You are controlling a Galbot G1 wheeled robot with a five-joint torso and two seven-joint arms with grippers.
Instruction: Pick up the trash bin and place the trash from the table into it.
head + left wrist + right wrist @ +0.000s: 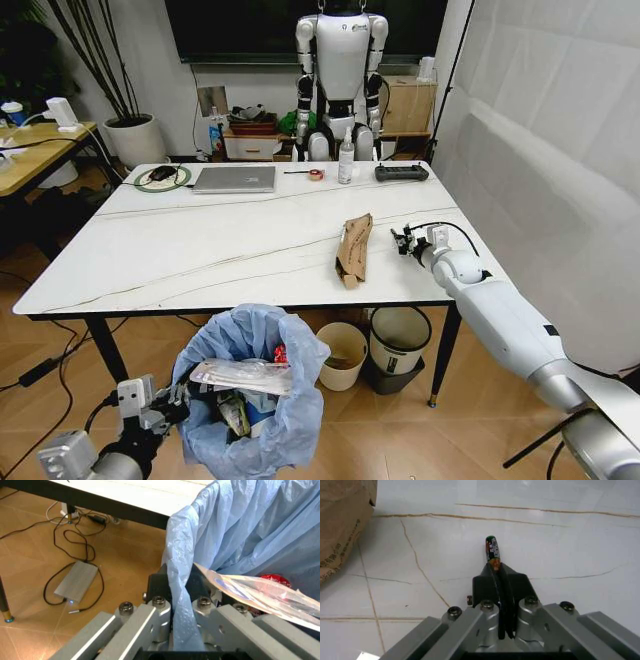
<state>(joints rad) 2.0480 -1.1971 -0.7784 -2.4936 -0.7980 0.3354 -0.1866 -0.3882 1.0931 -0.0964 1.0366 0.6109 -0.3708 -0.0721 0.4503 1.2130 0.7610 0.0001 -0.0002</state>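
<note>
The table (200, 250) is big and white with thin brown lines running over it, and it stands on black legs on a wood floor. On the far side of the table lie a grey laptop (236, 179), a black controller (401, 172), a spray bottle (346, 157), a small roll of tape (316, 174) and a green ring with a mouse (163, 176) in it. A piece of torn brown cardboard (354, 248) lies near the front edge, on the right half. Just beside it, the right gripper (404, 243) hangs low over the table with its fingers closed on a thin, dark stick (492, 551) with a green tip; the stick pokes out in front of the fingers. The bin (252, 390) is held up in front of the table, below its edge, on the left. Its blue bag puffs out all around the rim. The left gripper (179, 592) is pinched tight on the bag at the bin's left side. Inside the bin are a clear wrapper (243, 375) and a red can (272, 580). Under the table stand a cream bucket (342, 355) and a dark bin (399, 346) with a white liner. On the floor lie black cords and a grey power brick (76, 581). Behind the table stands a white robot (342, 70) by a low shelf, and a plant pot (135, 140) sits to the left.
</note>
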